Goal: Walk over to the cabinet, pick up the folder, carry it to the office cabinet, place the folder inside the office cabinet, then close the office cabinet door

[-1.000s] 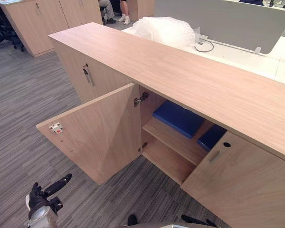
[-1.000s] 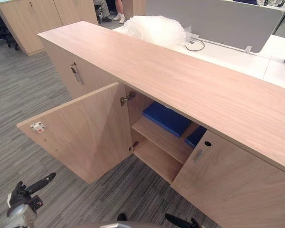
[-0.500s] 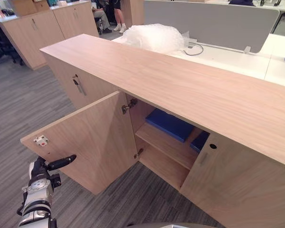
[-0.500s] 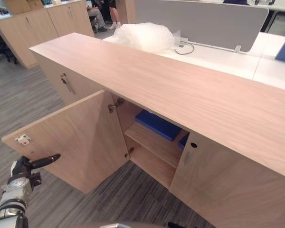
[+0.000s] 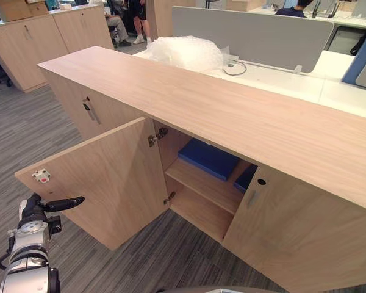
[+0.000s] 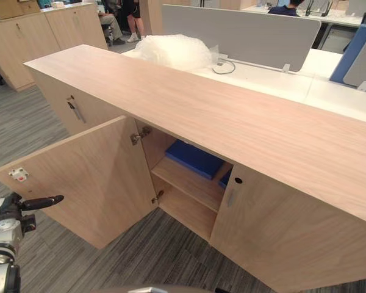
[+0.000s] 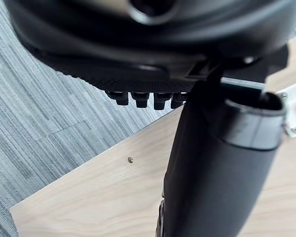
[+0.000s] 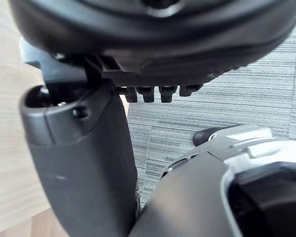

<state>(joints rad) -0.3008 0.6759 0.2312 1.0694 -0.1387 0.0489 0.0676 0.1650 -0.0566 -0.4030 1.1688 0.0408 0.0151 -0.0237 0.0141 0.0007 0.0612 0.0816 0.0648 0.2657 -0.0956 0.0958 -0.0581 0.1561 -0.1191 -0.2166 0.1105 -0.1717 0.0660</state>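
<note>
The office cabinet's [image 5: 232, 116] left door [image 5: 104, 177] stands wide open over the floor [image 5: 152, 256], barring any reach from the left. The left robot hand [image 5: 39, 210] is close to its inner face, near the free edge. The right door [image 5: 293, 232] is shut. Between the doors, the space under the shelf [image 5: 201, 186] is open. A blue folder [image 5: 210, 159] lies along the shelf's back edge, with another [image 5: 247, 177] beside it.
</note>
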